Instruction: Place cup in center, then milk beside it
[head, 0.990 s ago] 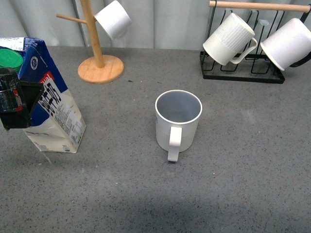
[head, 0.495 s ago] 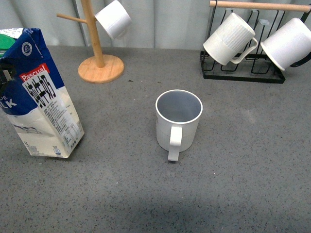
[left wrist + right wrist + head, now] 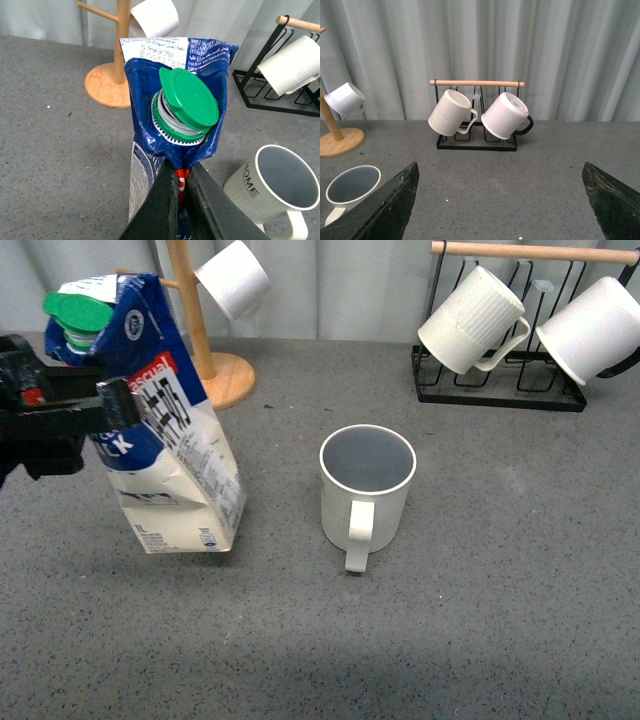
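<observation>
The cup [image 3: 366, 485] is a smooth white mug with a grey-blue inside. It stands upright mid-table with its handle toward me, and also shows in the left wrist view [image 3: 272, 190] and the right wrist view [image 3: 352, 187]. The milk [image 3: 170, 440] is a blue-and-white carton with a green cap [image 3: 187, 100]. It hangs tilted to the left of the cup, a short gap away. My left gripper [image 3: 105, 410] is shut on the carton's top fold just below the cap [image 3: 179, 192]. My right gripper [image 3: 500, 167] is open and empty, with bare table between its fingers.
A wooden mug tree [image 3: 200, 370] with a small white cup [image 3: 232, 278] stands at the back left, just behind the carton. A black rack [image 3: 497, 390] at the back right holds a ribbed mug [image 3: 470, 320] and a smooth white mug [image 3: 595, 328].
My left gripper has carried the milk to the right, toward the cup, and lifted it a little. The cup has not moved.
</observation>
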Robot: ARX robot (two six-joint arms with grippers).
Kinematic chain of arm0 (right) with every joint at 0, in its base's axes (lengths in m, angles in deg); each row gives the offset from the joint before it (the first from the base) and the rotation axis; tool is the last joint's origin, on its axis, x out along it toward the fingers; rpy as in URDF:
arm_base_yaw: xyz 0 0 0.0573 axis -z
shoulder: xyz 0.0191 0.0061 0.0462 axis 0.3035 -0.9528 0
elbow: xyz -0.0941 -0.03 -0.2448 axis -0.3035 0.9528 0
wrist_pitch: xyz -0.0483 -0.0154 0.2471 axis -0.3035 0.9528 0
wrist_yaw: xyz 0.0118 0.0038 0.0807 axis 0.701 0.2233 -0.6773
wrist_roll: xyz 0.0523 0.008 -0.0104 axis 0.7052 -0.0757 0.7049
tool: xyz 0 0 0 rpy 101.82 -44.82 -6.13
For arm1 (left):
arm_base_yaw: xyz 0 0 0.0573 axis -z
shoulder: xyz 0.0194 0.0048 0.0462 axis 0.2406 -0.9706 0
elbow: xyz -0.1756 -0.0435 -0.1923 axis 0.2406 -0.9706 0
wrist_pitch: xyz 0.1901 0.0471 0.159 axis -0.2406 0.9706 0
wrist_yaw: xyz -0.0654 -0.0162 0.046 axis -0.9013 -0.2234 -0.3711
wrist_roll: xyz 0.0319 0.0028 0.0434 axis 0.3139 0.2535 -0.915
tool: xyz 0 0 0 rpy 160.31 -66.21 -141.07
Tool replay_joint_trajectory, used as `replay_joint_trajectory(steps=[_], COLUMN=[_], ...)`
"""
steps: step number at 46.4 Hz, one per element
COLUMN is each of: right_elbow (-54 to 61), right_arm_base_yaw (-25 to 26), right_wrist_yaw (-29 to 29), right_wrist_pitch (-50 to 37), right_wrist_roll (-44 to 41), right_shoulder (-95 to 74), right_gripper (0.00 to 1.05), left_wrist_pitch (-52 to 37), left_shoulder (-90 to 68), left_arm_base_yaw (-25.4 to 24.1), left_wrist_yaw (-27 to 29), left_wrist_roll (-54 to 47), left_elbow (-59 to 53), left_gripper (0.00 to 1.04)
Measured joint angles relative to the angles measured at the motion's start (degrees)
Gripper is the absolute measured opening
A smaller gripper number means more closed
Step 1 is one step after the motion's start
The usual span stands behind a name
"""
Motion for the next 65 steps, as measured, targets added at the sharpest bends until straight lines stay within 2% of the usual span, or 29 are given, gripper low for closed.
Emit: replay_joint_trajectory(steps=[6,12,25,42,56,59,65], right_elbow=[0.0,0.0,0.0,0.0,0.0,0.0,0.0], right_arm_base_yaw=[0.0,0.0,0.0,0.0,0.0,0.0,0.0], right_wrist_yaw=[0.0,0.0,0.0,0.0,0.0,0.0,0.0], right_wrist_pitch=[0.0,0.0,0.0,0.0,0.0,0.0,0.0], right_wrist_roll=[0.0,0.0,0.0,0.0,0.0,0.0,0.0], right_shoulder=[0.0,0.0,0.0,0.0,0.0,0.0,0.0], right_gripper=[0.95,0.95,0.95,0.95,0.95,0.95,0.95], left_wrist_pitch=[-3.8,-5.01,-13.29,-19.15,-19.65,-20.17,-20.44], left_shoulder=[-3.48,-5.64,-11.17,-19.37,-21.62,-21.86,-21.68], left_arm_base_yaw=[3.56,5.38,9.18,13.33,13.22,13.11,13.0], left_wrist_yaw=[2.62,4.28,8.87,8.07,8.81,9.05,9.05], left_wrist_roll=[-1.03,-0.7,-2.1,-2.64,-3.58,-4.07,-4.87], left_elbow=[0.94,1.55,1.88,3.61,4.96,5.09,5.09], left_gripper=[0.04,0.04,0.04,0.04,0.04,0.11,0.39])
